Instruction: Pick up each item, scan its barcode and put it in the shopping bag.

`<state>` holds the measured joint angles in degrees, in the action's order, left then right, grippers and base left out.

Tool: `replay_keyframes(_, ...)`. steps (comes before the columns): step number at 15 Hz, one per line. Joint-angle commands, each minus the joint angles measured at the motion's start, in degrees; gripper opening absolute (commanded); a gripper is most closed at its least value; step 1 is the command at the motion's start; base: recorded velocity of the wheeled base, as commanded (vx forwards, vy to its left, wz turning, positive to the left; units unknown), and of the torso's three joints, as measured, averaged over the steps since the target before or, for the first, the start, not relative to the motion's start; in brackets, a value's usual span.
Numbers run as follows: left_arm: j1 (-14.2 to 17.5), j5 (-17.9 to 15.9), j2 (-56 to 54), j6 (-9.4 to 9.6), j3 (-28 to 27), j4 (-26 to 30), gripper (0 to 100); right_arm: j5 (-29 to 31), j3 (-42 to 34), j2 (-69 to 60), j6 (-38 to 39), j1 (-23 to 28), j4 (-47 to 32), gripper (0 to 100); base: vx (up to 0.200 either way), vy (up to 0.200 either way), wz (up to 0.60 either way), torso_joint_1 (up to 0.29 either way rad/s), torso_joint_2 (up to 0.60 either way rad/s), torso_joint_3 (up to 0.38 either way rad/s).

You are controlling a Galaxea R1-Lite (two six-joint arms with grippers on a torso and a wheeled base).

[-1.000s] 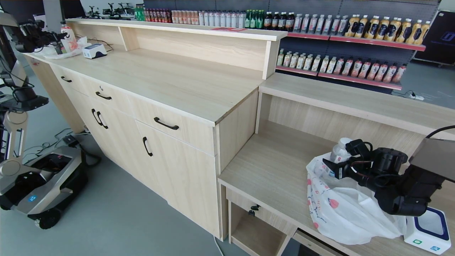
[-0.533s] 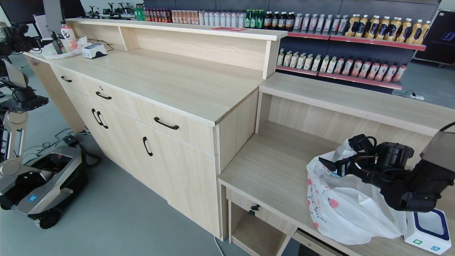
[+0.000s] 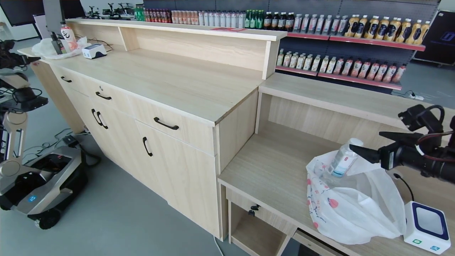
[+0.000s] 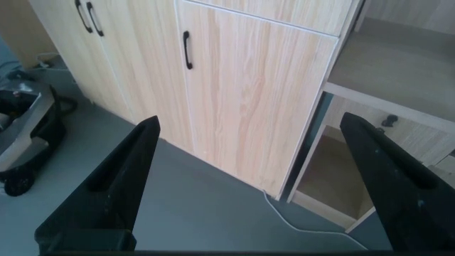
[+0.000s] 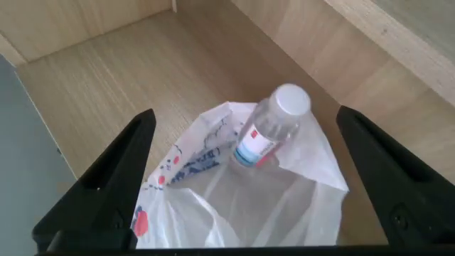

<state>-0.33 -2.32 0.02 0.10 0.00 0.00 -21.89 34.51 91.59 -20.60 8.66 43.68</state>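
While the left gripper (image 4: 249,124) is hanging over the grey floor (image 4: 213,206) in front of the cabinet door (image 4: 249,78), its fingers are standing spread wide apart with nothing between them. To the right of the tall counter (image 3: 170,81), the lower desk (image 3: 270,167) is carrying the shopping bag (image 3: 352,209), which is sitting close to the desk's near edge with its mouth gaping. The bottle (image 3: 343,160) is leaning tilted inside that mouth, white cap uppermost, its lower end sunk in the plastic. The right gripper (image 3: 366,142) is hovering just to the right of the cap, its fingers parted wide and gripping nothing. In the right wrist view, the bottle (image 5: 274,128) is lying beyond the gap between those fingers, clear of both. The scanner (image 3: 424,227) is resting on the desk, just beside the bag.
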Motion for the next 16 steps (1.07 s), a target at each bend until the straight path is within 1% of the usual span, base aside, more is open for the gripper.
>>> replay_keyframes(1, 0.0, -0.1, 0.1, -0.01, 0.0, 0.0, 100, 3.4, -4.8, -17.1, -5.0, 4.4, -7.5, 100, 0.000, 0.000, -0.60, -0.007, 0.00, 0.007)
replay_keyframes(2, 0.0, 0.0, 0.1, -0.01, 0.0, 0.0, 100, 2.8, -3.8, -18.7, -4.7, 5.9, -8.5, 100, 0.000, 0.000, -0.60, -0.007, 0.01, 0.007)
replay_keyframes(5, 0.0, -0.1, 0.1, -0.01, 0.0, 0.0, 100, 3.0, -4.2, -21.3, -4.8, 10.2, -12.3, 100, 0.000, 0.000, -0.60, 0.007, 0.01, 0.005)
replay_keyframes(9, 0.0, 0.0, 0.1, -0.01, 0.0, 0.0, 100, 3.1, -6.4, -21.3, -5.4, 21.4, -16.0, 100, 0.000, 0.000, -0.60, 0.002, 0.00, 0.002)
replay_keyframes(10, 0.0, 0.0, 0.1, -0.01, 0.0, 0.0, 100, 3.6, -6.0, -19.5, -5.4, 23.2, -16.4, 100, 0.000, 0.000, -0.60, -0.002, 0.00, 0.007)
replay_keyframes(12, 0.0, 0.0, 0.1, -0.01, 0.0, 0.0, 100, 6.7, -5.2, -15.0, -4.9, 24.9, -16.1, 100, 0.000, 0.000, -0.60, 0.002, 0.00, 0.002)
replay_keyframes(14, 0.0, -0.1, 0.1, -0.01, 0.0, 0.0, 100, 7.2, -3.6, -5.5, -5.1, 30.6, -15.0, 100, 0.000, 0.000, 0.00, 0.000, 0.00, 0.000)
replay_keyframes(16, 0.0, -0.1, 0.0, -0.01, 0.0, 0.0, 100, 7.1, -3.6, -0.4, -5.2, 34.5, -14.6, 100, 0.000, 0.000, 0.00, 0.000, 0.00, 0.000)
